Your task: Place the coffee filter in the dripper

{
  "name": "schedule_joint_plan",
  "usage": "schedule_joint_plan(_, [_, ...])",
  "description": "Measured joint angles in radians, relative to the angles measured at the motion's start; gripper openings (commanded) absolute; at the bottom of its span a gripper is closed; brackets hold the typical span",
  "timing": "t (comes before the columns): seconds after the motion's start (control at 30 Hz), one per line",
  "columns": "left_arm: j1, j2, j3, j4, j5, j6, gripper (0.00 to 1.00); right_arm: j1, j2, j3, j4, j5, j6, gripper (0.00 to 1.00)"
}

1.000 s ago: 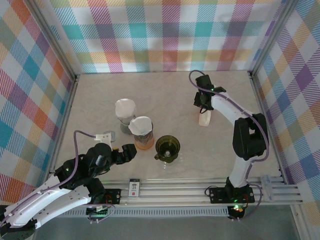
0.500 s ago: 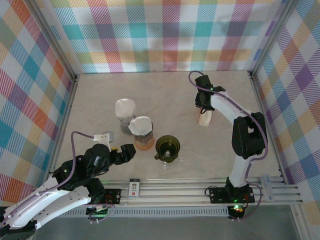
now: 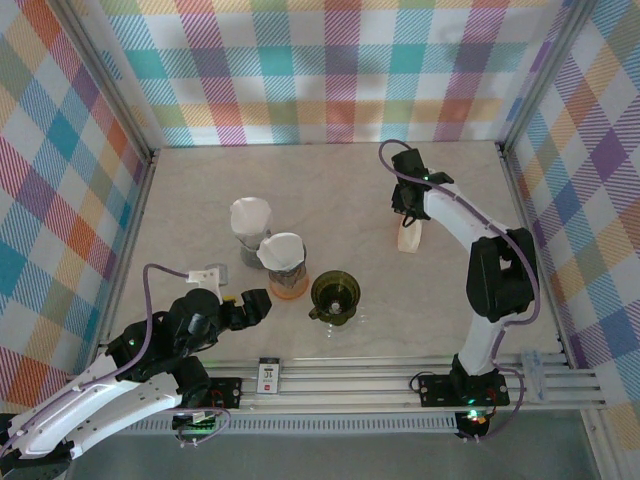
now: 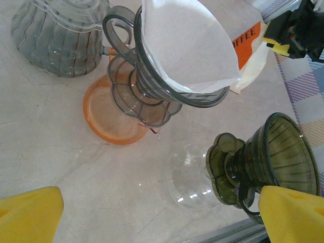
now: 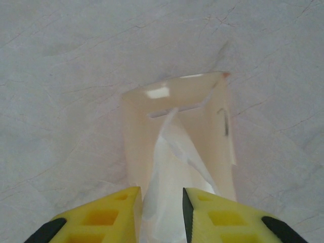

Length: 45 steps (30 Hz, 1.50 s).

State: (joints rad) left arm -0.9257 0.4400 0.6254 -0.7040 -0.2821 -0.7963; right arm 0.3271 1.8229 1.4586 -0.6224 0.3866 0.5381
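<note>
Early days: the right gripper (image 5: 160,195) is closing around a white coffee filter (image 5: 172,152) poking out of its pouch (image 5: 135,131) at three o'clock on the table (image 3: 330,190). The empty green dripper (image 3: 335,293) waits at six o'clock. The left gripper (image 4: 159,212) hangs wide open, holding nothing.

Your left arm (image 3: 100,378), lower left of the top view, and your right arm (image 3: 455,212), at the right, wear white shells with black joints. Each trails a lavender cable (image 3: 148,295). The fingers (image 5: 101,215) are yellow, square-recessed and black-cornered.
</note>
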Motion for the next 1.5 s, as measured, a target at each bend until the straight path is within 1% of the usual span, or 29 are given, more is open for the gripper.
schedule_joint_plan(0.17, [0.0, 0.0, -0.001, 0.0, 0.0, 0.0, 0.99, 0.0, -0.002, -0.001, 0.001, 0.004, -0.003, 0.22])
schedule_joint_plan(0.43, [0.0, 0.0, -0.001, 0.0, 0.0, 0.0, 0.99, 0.0, -0.002, -0.006, 0.0, 0.007, -0.003, 0.21])
schedule_joint_plan(0.53, [0.0, 0.0, -0.001, 0.0, 0.0, 0.0, 0.99, 0.0, -0.002, -0.006, 0.0, 0.008, -0.006, 0.18])
schedule_joint_plan(0.57, [0.0, 0.0, -0.001, 0.0, 0.0, 0.0, 0.99, 0.001, -0.002, -0.006, 0.0, 0.01, -0.008, 0.16])
schedule_joint_plan(0.7, [0.0, 0.0, -0.001, 0.0, 0.0, 0.0, 0.99, 0.001, -0.002, -0.006, 0.001, 0.015, -0.031, 0.0])
schedule_joint_plan(0.87, [0.0, 0.0, -0.001, 0.0, 0.0, -0.004, 0.99, 0.002, -0.005, -0.008, 0.003, 0.018, -0.053, 0.0])
schedule_joint_plan(0.97, [0.0, 0.002, -0.001, 0.0, 0.0, -0.009, 0.99, 0.007, -0.037, -0.042, 0.016, 0.017, -0.075, 0.0])
schedule_joint_plan(1.17, [0.0, 0.023, 0.001, 0.001, 0.011, -0.022, 0.99, 0.053, -0.204, -0.118, 0.023, -0.002, -0.11, 0.0])
schedule_joint_plan(1.37, [0.0, 0.094, 0.062, -0.001, 0.038, -0.022, 1.0, 0.113, -0.471, -0.209, 0.018, -0.061, -0.13, 0.0])
schedule_joint_plan(1.5, [0.0, 0.145, 0.108, -0.003, 0.056, -0.023, 1.0, 0.156, -0.631, -0.236, -0.024, -0.136, -0.145, 0.0])
